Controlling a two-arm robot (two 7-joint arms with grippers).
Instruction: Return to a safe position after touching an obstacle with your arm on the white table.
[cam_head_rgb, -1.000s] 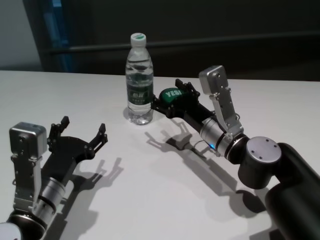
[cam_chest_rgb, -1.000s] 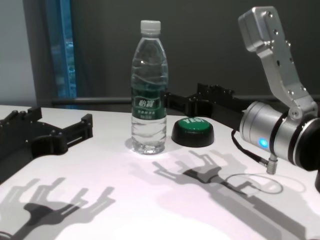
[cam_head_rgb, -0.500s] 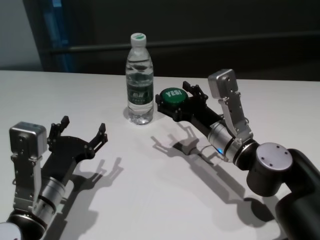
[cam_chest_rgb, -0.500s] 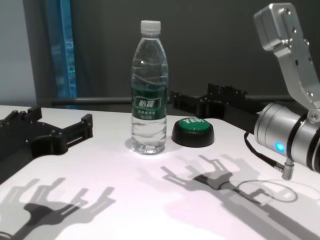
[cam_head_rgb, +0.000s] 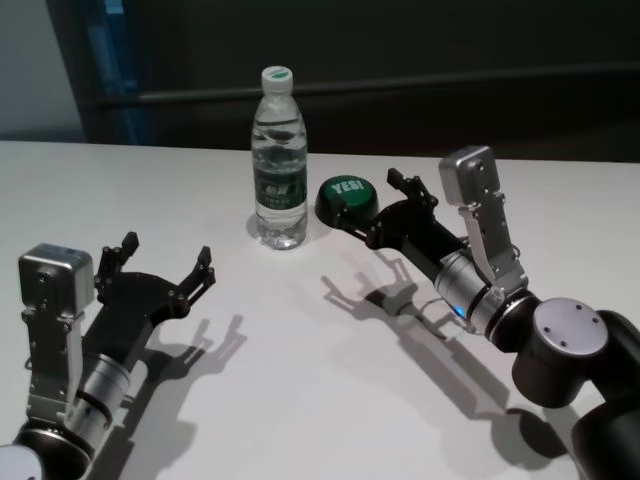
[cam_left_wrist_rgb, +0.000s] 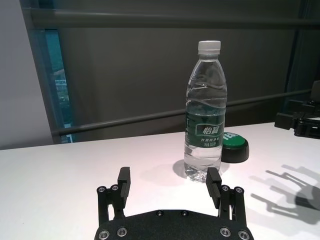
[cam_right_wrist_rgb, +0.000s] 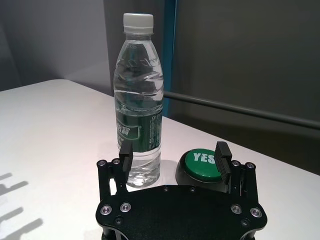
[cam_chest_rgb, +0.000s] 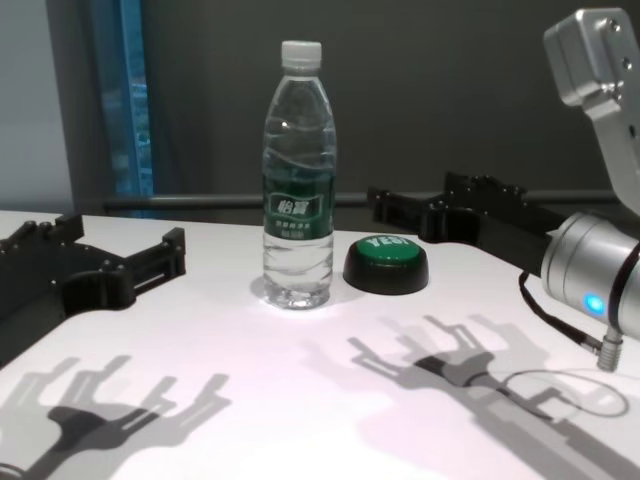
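The obstacle, a tall clear water bottle (cam_head_rgb: 278, 160) with a white cap and dark green label, stands upright on the white table (cam_head_rgb: 300, 380). It also shows in the chest view (cam_chest_rgb: 298, 190), the left wrist view (cam_left_wrist_rgb: 205, 115) and the right wrist view (cam_right_wrist_rgb: 139, 100). My right gripper (cam_head_rgb: 375, 208) is open and empty. It hovers to the right of the bottle, clear of it, by the green button; the right wrist view (cam_right_wrist_rgb: 173, 152) shows it too. My left gripper (cam_head_rgb: 166, 252) is open and empty, low at the near left.
A low black button with a green top (cam_head_rgb: 347, 197) sits just right of the bottle, by the right gripper's fingers. It also shows in the chest view (cam_chest_rgb: 386, 262). A dark wall and rail run behind the table's far edge.
My right arm has drawn back to the right, away from the bottle, uncovering the green button. The bottle stays upright in place. The left arm has not moved.
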